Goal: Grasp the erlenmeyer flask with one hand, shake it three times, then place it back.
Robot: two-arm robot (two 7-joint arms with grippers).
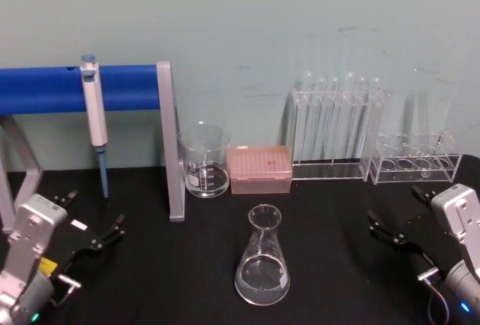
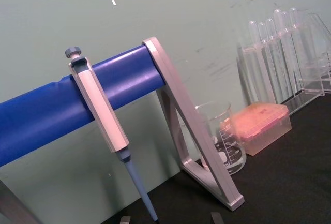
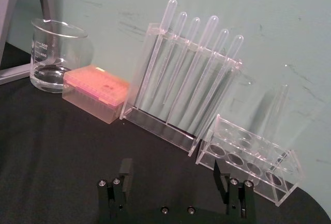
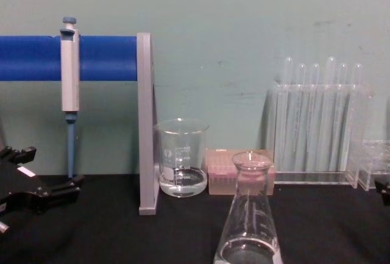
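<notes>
Nothing is done yet: the flask (image 1: 262,261) stands untouched on the table (image 1: 169,280). My left hand (image 1: 94,214) and right hand (image 1: 394,208) rest apart from it, both open and empty.

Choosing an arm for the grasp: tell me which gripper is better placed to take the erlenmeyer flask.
Probably right: both have open fingers, but the right gripper sits slightly nearer the erlenmeyer flask than the left gripper. The left one would also pass close by the pipette stand foot.
</notes>
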